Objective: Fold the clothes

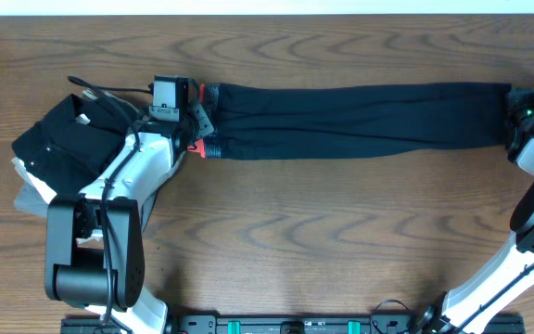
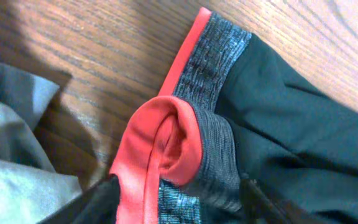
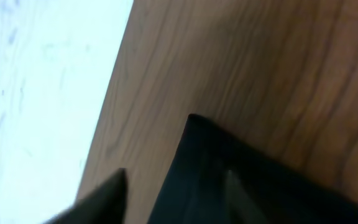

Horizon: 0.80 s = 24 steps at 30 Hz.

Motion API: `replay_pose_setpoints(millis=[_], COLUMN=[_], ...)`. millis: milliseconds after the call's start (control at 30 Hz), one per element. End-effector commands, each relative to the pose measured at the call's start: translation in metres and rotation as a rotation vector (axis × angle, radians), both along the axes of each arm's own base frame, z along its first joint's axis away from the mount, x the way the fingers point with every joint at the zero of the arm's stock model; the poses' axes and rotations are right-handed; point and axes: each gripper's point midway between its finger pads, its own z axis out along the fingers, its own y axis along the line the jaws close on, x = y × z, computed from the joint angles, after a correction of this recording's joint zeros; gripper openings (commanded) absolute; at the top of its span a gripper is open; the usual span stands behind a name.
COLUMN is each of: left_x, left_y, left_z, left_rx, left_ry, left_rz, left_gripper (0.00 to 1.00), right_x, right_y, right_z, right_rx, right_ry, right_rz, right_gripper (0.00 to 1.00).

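Observation:
The dark leggings lie stretched flat across the far half of the table, waistband to the left and leg ends to the right. My left gripper is at the waistband. In the left wrist view the coral-red waistband with its heathered grey band lies bunched on the wood, and the left gripper stands open astride it. My right gripper is at the leg ends. In the right wrist view it is open over the corner of the dark cuff.
A heap of black, white and grey garments lies at the left, beside my left arm; its grey cloth shows near the left fingers. The table's far edge runs close to the right gripper.

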Motion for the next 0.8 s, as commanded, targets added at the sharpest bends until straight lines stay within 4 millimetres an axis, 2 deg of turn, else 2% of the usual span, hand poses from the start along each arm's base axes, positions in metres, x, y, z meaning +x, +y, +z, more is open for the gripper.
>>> replay_pose_setpoints(millis=[0, 133, 233, 367, 467, 567, 633, 767], left_x=[0.005, -0.012, -0.024, -0.029, -0.022, -0.016, -0.014, -0.022], left_y=[0.002, 0.003, 0.004, -0.002, -0.007, -0.012, -0.017, -0.022], left_z=[0.003, -0.005, -0.005, 0.005, 0.022, 0.041, 0.048, 0.045], left_rx=[0.0, 0.035, 0.071, 0.091, 0.112, 0.123, 0.141, 0.164], left_ry=[0.0, 0.079, 0.142, 0.161, 0.133, 0.113, 0.103, 0.129], left_rz=[0.001, -0.047, -0.103, -0.185, -0.231, -0.259, -0.3, -0.353], left_gripper=[0.67, 0.67, 0.66, 0.6, 0.52, 0.31, 0.22, 0.18], right_x=[0.008, -0.002, -0.013, -0.027, -0.027, -0.029, -0.037, -0.061], right_y=[0.017, 0.038, 0.057, 0.073, 0.085, 0.095, 0.096, 0.088], right_z=[-0.002, -0.017, -0.027, -0.031, -0.018, 0.003, 0.016, 0.032], right_rx=[-0.036, -0.014, 0.003, -0.005, -0.076, -0.134, -0.155, -0.197], right_ry=[0.017, 0.082, 0.143, 0.238, 0.254, 0.258, 0.294, 0.411], right_rz=[0.122, 0.271, 0.389, 0.488, 0.565, 0.61, 0.59, 0.513], right_gripper=[0.61, 0.63, 0.52, 0.47, 0.46, 0.45, 0.43, 0.42])
